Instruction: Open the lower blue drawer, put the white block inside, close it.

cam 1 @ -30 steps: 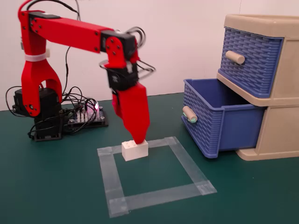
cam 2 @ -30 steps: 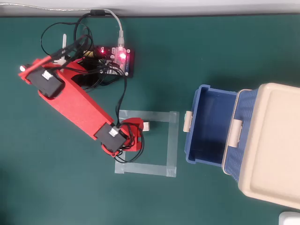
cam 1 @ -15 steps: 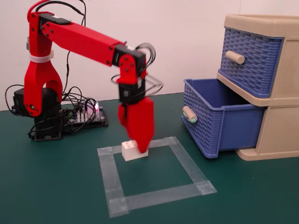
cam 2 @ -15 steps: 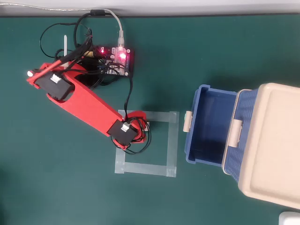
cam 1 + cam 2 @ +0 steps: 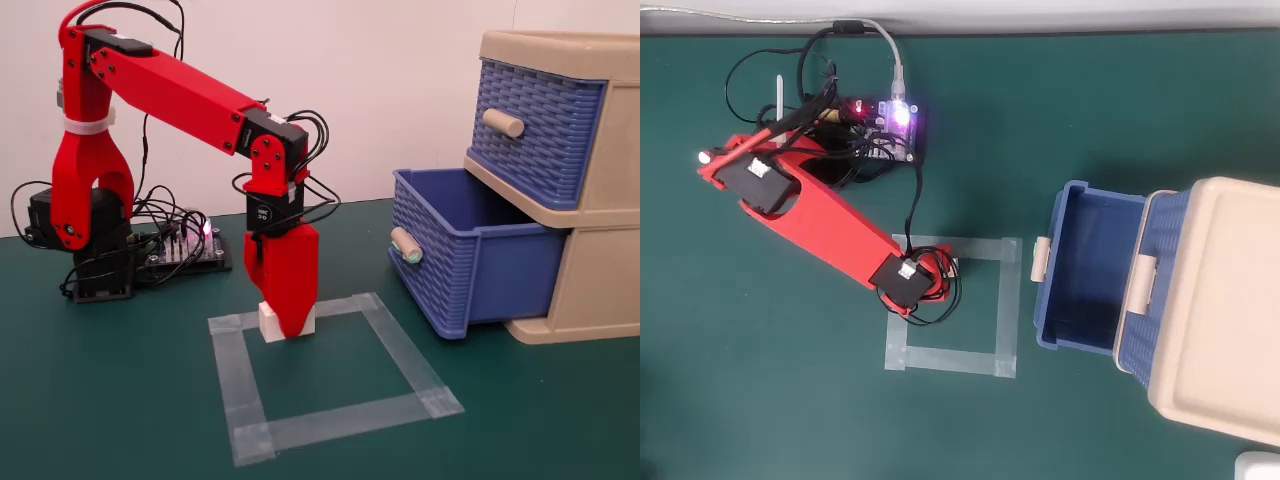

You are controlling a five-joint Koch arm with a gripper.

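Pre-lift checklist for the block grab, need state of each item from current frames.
1. Lower blue drawer pulled out: ok, open in both views.
2. Drawer interior free: ok, the overhead view shows a bare blue floor.
3. Gripper down at the white block: ok, red jaws stand around it at the corner of the tape square.
4. Jaws closed on the block: cannot tell, one jaw hides the contact.
5. Block in overhead view: cannot tell, the arm covers it.
6. Path to the drawer: ok, bare green mat lies between.
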